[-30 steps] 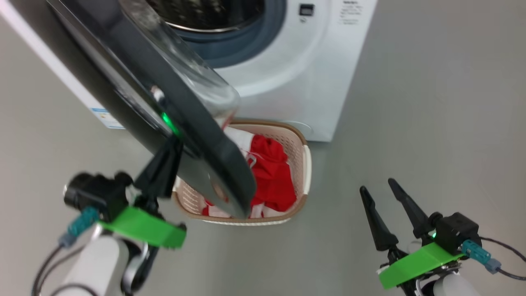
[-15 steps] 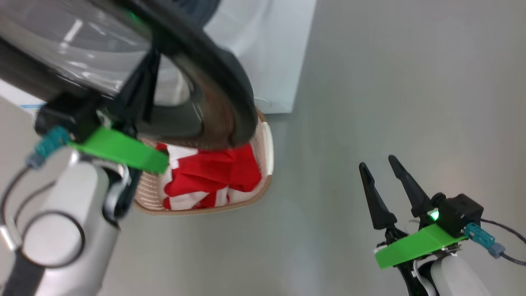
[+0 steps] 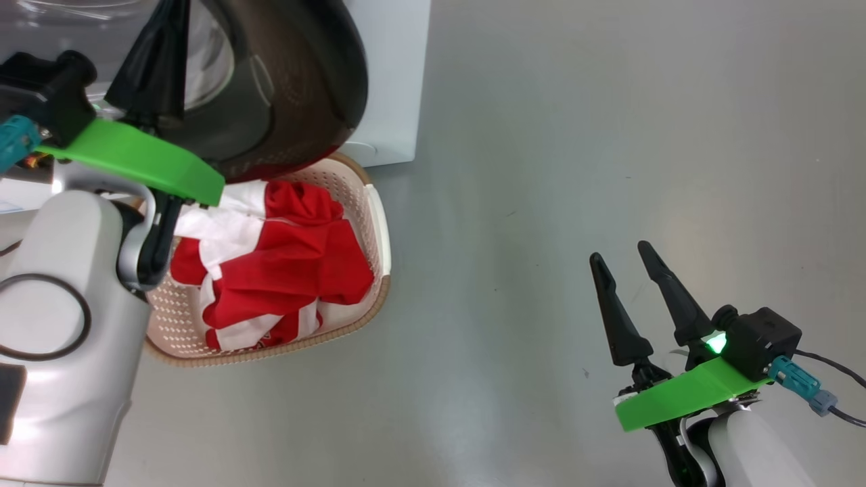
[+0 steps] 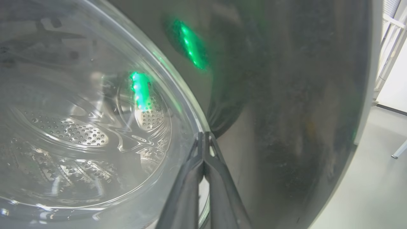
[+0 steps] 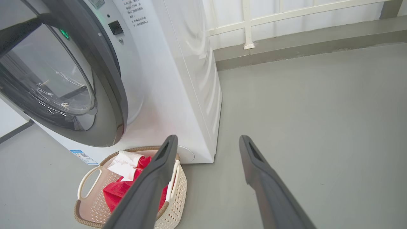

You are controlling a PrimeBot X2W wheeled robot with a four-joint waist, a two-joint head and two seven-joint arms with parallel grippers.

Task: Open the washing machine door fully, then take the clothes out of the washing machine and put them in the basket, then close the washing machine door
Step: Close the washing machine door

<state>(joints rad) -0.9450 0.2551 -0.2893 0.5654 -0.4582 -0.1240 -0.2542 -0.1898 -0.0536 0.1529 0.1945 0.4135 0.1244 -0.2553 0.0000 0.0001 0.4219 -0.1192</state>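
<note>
- The left gripper (image 3: 154, 47) has its two fingers pressed together with nothing between them; in the left wrist view its tips (image 4: 203, 136) touch the washing machine door (image 4: 286, 95) right where the clear glass bowl meets the glossy black rim
- Through that glass we see the perforated steel drum (image 4: 66, 135); green light glints on both glass and rim
- In the right wrist view the washing machine door (image 5: 109, 95) lies close to the front of the washing machine (image 5: 178, 79); we cannot tell whether it is latched
- The basket (image 3: 379, 226) stands on the grey floor (image 3: 575, 135) just in front of the washing machine (image 3: 392, 81), partly under the lower edge of the washing machine door (image 3: 298, 88)
- The clothes (image 3: 284, 264) lie heaped inside the basket, red with white panels; the right wrist view shows the basket (image 5: 178, 197) with the clothes (image 5: 117, 190) in it too
- The right gripper (image 3: 619, 252) hangs over bare floor, well apart from the basket, fingers spread and holding nothing; from its own wrist we see the same wide gap at the right gripper (image 5: 207, 138), the floor (image 5: 318, 111) beyond
</note>
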